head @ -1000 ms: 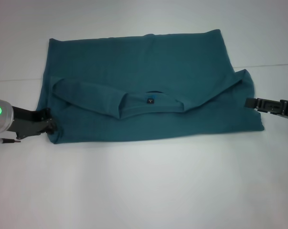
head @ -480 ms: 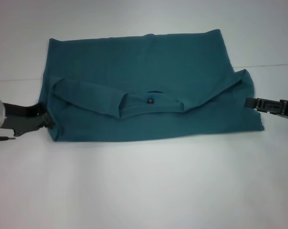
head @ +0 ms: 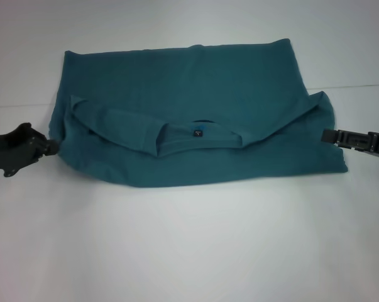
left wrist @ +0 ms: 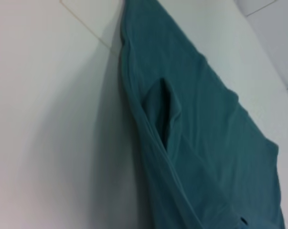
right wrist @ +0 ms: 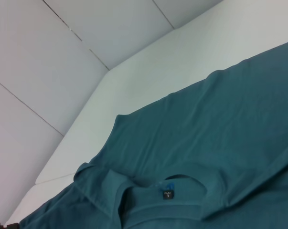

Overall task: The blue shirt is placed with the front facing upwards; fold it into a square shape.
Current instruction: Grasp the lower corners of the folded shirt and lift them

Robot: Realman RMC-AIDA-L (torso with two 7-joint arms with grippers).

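The blue shirt (head: 189,126) is lying part-folded on the table (head: 189,251). The left gripper (head: 51,146) is grasping its left edge; right gripper (head: 327,135) is open at the right edge. Next: folding sides inward.

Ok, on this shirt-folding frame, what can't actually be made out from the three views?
- Chest lettering on the blue shirt: not visible in any view; only plain fabric shows.
- Left gripper: head view shows it at the shirt's left edge, but not whether it pinches cloth; left wrist view shows no fingers.
- Right gripper: open at the right edge; arm cut off by the frame edge.
- Collar label text: too small.
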